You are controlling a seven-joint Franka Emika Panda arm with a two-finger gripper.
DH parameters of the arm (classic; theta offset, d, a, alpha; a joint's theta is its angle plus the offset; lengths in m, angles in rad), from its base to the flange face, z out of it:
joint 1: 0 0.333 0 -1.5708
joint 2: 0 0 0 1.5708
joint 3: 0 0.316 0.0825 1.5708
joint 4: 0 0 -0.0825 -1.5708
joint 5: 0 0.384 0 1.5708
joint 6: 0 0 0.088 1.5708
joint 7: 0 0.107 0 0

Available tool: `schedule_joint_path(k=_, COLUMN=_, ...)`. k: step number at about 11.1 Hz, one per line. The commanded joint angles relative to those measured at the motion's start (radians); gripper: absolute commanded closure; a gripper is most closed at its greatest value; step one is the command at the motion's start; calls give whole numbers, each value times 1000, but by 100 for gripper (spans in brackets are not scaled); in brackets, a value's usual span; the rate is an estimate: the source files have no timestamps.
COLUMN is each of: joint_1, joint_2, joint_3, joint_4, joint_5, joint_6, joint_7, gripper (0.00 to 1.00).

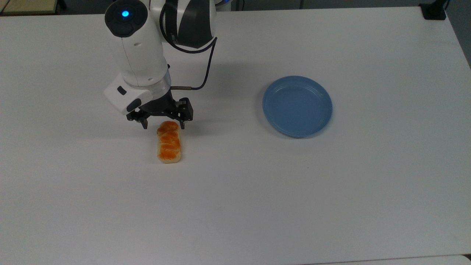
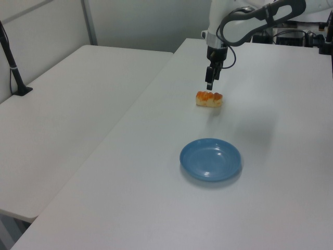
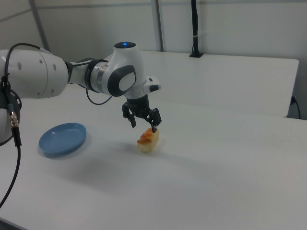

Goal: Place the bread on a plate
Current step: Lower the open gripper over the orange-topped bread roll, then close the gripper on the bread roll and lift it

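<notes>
The bread (image 1: 169, 143), a small orange-brown braided loaf, lies on the white table, lengthwise up and down in the top view. My gripper (image 1: 163, 127) is open and hangs just over the loaf's upper end, one finger on each side of it. In the left view the gripper (image 2: 208, 85) sits slightly above the bread (image 2: 209, 99). In the right view the gripper (image 3: 144, 127) is close over the bread (image 3: 148, 140). The blue plate (image 1: 297, 106) stands empty at the top view's right, also seen as the plate (image 2: 210, 159) and the plate (image 3: 63, 138).
The white table (image 1: 235, 206) spreads widely around both things. A black clamp (image 1: 434, 11) sits at its corner on the top view's upper right. A second table (image 2: 67, 114) with a black post (image 2: 13, 65) adjoins on the left view's left.
</notes>
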Motion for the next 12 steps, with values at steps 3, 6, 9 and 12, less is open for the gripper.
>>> schedule_joint_path(k=3, joint_1=-4, joint_2=55, joint_3=6, joint_4=-26, joint_5=-45, joint_6=118, joint_7=64, gripper=0)
schedule_joint_path(k=6, joint_1=1, joint_2=70, joint_3=6, joint_4=-29, joint_5=-67, joint_6=135, joint_7=104, gripper=0)
schedule_joint_path(k=9, joint_1=2, joint_2=83, joint_3=8, joint_4=-38, joint_5=-88, joint_6=135, joint_7=105, gripper=22)
schedule_joint_path(k=12, joint_1=2, joint_2=77, joint_3=23, joint_4=-36, joint_5=-88, joint_6=126, joint_7=156, gripper=60)
